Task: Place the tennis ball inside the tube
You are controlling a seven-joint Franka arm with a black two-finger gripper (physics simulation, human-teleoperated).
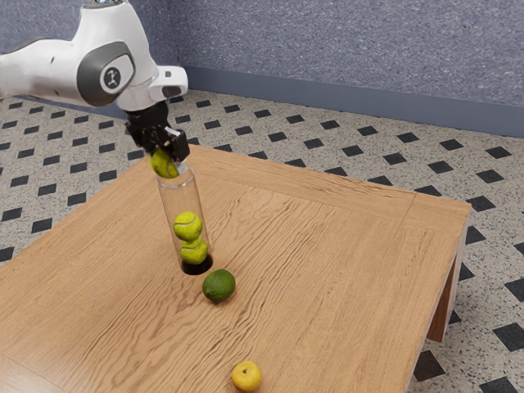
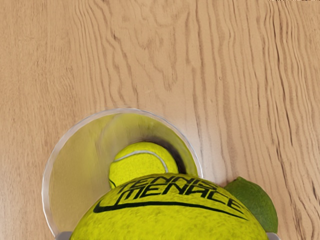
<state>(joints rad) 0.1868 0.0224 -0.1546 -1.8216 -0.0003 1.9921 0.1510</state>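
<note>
My gripper [image 1: 169, 157] is above the tube's mouth in the exterior view, shut on a tennis ball [image 1: 164, 164] held between its fingers. The clear tube [image 1: 168, 201] stands upright on the table with two tennis balls [image 1: 187, 226] stacked near its black base. In the wrist view the held ball [image 2: 175, 215], with dark lettering, overlaps part of the tube's round rim [image 2: 46, 170]. Down inside the tube, the upper ball [image 2: 142, 162] is partly covered by the held one.
A green lime [image 1: 219, 286] lies on the wooden table [image 1: 327, 270] close to the tube's base; the wrist view has this lime [image 2: 255, 205] beside the rim. A small yellow fruit [image 1: 246, 376] lies farther off, near the exterior view's lower edge.
</note>
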